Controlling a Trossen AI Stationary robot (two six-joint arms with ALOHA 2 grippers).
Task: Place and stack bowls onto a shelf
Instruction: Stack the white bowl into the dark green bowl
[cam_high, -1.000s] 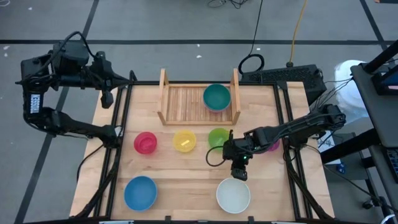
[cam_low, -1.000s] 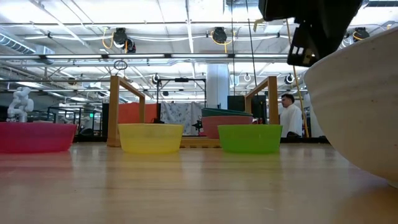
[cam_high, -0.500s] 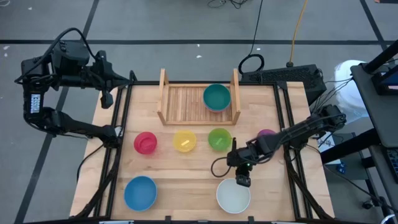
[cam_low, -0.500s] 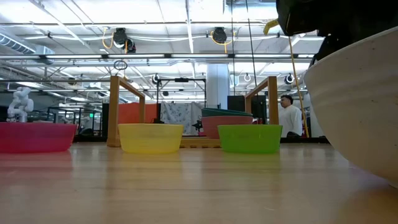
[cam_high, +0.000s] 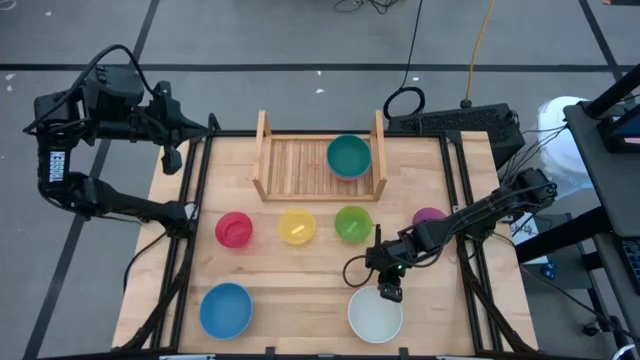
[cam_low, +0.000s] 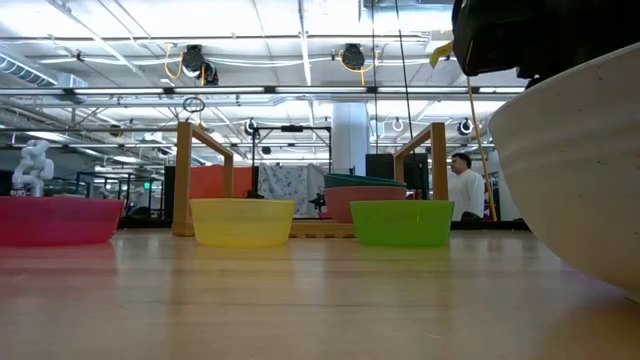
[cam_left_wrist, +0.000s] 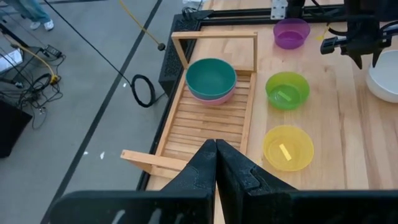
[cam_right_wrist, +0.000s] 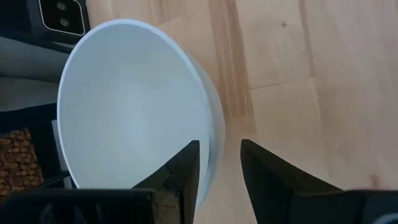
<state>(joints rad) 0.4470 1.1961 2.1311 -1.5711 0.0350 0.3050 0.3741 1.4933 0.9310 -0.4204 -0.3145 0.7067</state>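
Observation:
The white bowl (cam_high: 375, 314) sits on its base near the table's near edge. My right gripper (cam_high: 389, 292) hovers over its far rim, open. In the right wrist view the right gripper (cam_right_wrist: 219, 145) has one finger inside the white bowl (cam_right_wrist: 130, 106) and one outside, and neither touches it. The shelf (cam_high: 320, 160) holds the teal bowl (cam_high: 348, 155) nested in the pink bowl (cam_left_wrist: 211, 96). The red (cam_high: 234, 229), yellow (cam_high: 297, 226), light green (cam_high: 352, 223) and purple (cam_high: 428, 217) bowls stand in a row. The blue bowl (cam_high: 225, 309) is near left. My left gripper (cam_left_wrist: 216, 146) is shut, off the table's far-left corner.
The table has black rails along its left and right edges (cam_high: 196, 200). A black box (cam_high: 455, 122) and cables lie beyond the far-right corner. Bare wood shows between the blue and white bowls. A person (cam_low: 465, 190) stands far behind the table.
My right gripper has moved from beside the light green bowl toward the table's near edge and down to the white bowl's far rim. Its arm has swung off the purple bowl, which now shows. The bowls have stayed put.

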